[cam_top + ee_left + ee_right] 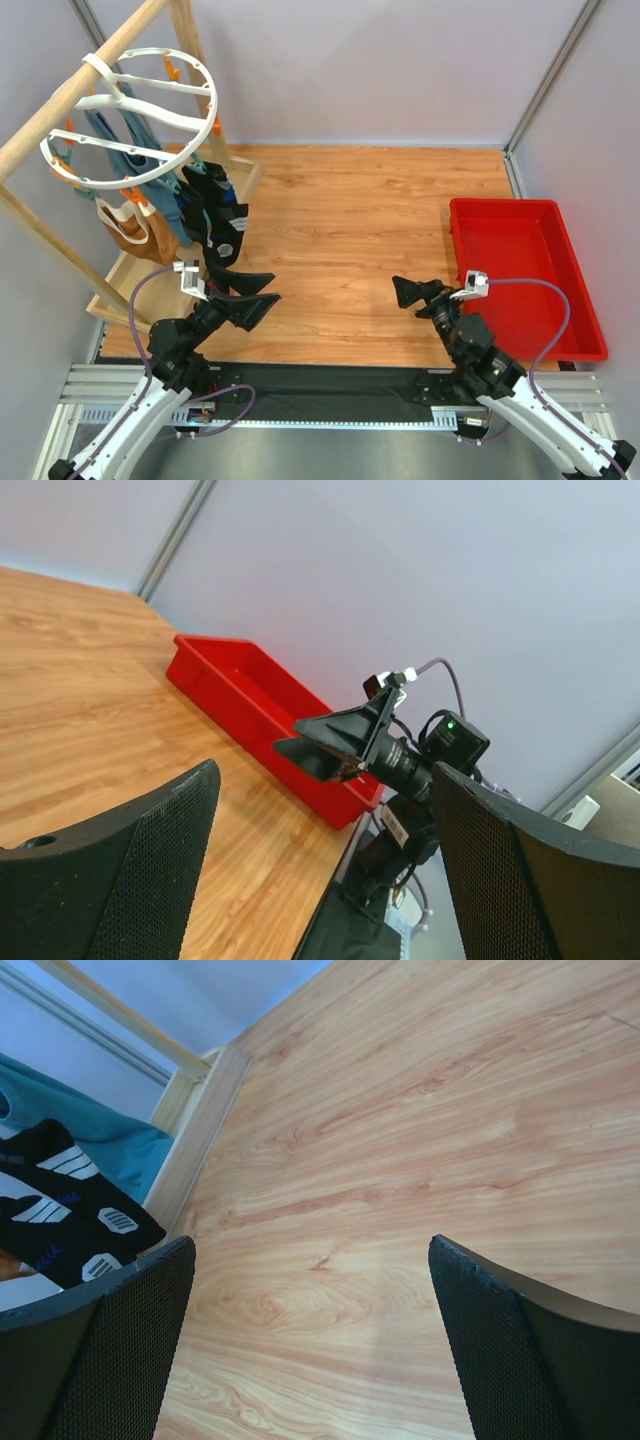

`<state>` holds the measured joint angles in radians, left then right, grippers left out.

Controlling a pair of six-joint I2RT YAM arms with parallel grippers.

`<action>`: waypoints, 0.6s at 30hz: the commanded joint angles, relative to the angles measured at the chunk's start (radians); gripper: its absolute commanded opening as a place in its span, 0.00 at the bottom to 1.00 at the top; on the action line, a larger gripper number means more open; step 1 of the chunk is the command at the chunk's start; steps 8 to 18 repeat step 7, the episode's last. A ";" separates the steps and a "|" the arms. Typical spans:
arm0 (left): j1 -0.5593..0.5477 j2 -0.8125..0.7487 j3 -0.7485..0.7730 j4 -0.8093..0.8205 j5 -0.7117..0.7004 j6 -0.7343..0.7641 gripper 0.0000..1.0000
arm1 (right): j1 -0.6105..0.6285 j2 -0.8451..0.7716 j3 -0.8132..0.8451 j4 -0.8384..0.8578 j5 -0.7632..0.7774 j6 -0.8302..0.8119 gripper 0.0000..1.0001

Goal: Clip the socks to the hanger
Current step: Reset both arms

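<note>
Both arms hover low over the wooden table (350,215) with nothing in their grasp: the left gripper (250,292) has its fingers spread wide just below the black socks (220,225), while the right gripper (408,291), equally parted and empty, sits beside the red bin (515,255). The socks hang from the near rim of the white hanger (150,50), itself slung on a wooden rack (60,110), next to teal socks (125,150) and tan socks (125,228). Clipping looks finished; what appears left is a check that the clips hold, then pulling the arms clear
</note>
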<state>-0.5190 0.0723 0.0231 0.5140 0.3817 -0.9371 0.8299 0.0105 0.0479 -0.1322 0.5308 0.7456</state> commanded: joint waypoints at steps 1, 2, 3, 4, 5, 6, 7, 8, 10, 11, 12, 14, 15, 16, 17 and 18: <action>-0.019 0.046 -0.161 0.040 -0.024 0.050 0.91 | 0.006 -0.021 -0.129 -0.052 0.008 0.034 1.00; -0.032 0.061 -0.161 0.040 -0.039 0.057 0.91 | 0.006 -0.018 -0.129 -0.059 0.006 0.040 1.00; -0.038 0.067 -0.161 0.041 -0.044 0.064 0.91 | 0.006 -0.017 -0.129 -0.066 -0.002 0.041 1.00; -0.050 0.073 -0.163 0.044 -0.052 0.069 0.91 | 0.006 -0.017 -0.129 -0.057 -0.011 0.040 1.00; -0.055 0.078 -0.164 0.046 -0.066 0.075 0.92 | 0.006 -0.017 -0.129 -0.053 -0.028 0.034 1.00; -0.064 0.078 -0.164 0.046 -0.072 0.078 0.91 | 0.006 -0.023 -0.129 -0.056 -0.026 0.026 1.00; -0.076 0.080 -0.163 0.046 -0.078 0.081 0.91 | 0.006 -0.039 -0.129 -0.063 -0.029 0.015 1.00; -0.076 0.080 -0.163 0.046 -0.078 0.081 0.91 | 0.006 -0.039 -0.129 -0.063 -0.029 0.015 1.00; -0.076 0.080 -0.163 0.046 -0.078 0.081 0.91 | 0.006 -0.039 -0.129 -0.063 -0.029 0.015 1.00; -0.076 0.080 -0.163 0.046 -0.078 0.081 0.91 | 0.006 -0.039 -0.129 -0.063 -0.029 0.015 1.00; -0.076 0.080 -0.163 0.046 -0.078 0.081 0.91 | 0.006 -0.039 -0.129 -0.063 -0.029 0.015 1.00; -0.076 0.080 -0.163 0.046 -0.078 0.081 0.91 | 0.006 -0.039 -0.129 -0.063 -0.029 0.015 1.00; -0.076 0.080 -0.163 0.046 -0.078 0.081 0.91 | 0.006 -0.039 -0.129 -0.063 -0.029 0.015 1.00; -0.076 0.080 -0.163 0.046 -0.078 0.081 0.91 | 0.006 -0.039 -0.129 -0.063 -0.029 0.015 1.00; -0.076 0.080 -0.163 0.046 -0.078 0.081 0.91 | 0.006 -0.039 -0.129 -0.063 -0.029 0.015 1.00; -0.076 0.080 -0.163 0.046 -0.078 0.081 0.91 | 0.006 -0.039 -0.129 -0.063 -0.029 0.015 1.00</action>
